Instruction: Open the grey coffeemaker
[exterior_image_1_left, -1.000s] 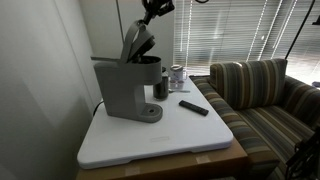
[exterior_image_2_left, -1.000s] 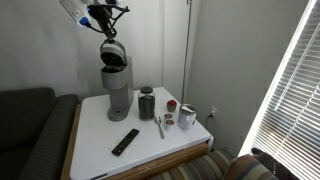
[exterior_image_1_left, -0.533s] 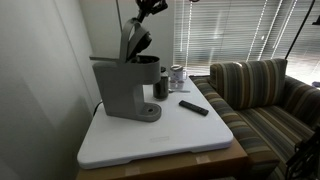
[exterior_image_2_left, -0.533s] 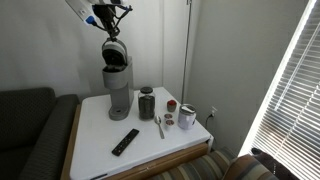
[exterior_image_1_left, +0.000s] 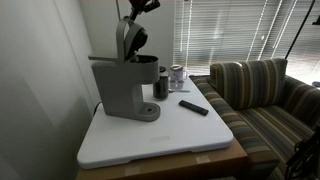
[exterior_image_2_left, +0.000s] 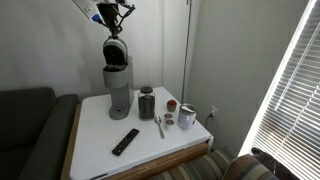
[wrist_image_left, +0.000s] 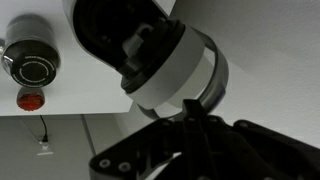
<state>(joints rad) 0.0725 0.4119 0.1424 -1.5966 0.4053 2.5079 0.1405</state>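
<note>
Appearing heavy and rigid, the grey coffeemaker (exterior_image_1_left: 120, 85) presented the rim of its raised lid (exterior_image_1_left: 128, 38) as hold point; the gripper (exterior_image_1_left: 134, 11) above was shut.

We see the gripper (exterior_image_1_left: 135, 10) just above the raised lid (exterior_image_1_left: 130, 38) of the grey coffeemaker (exterior_image_1_left: 125, 88), which stands on the table (exterior_image_1_left: 170, 135) beneath it. Well below the gripper, beside the coffeemaker, sit a canister (exterior_image_2_left: 147, 103), small tins (exterior_image_1_left: 177, 74) and a remote (exterior_image_1_left: 194, 107).
</note>
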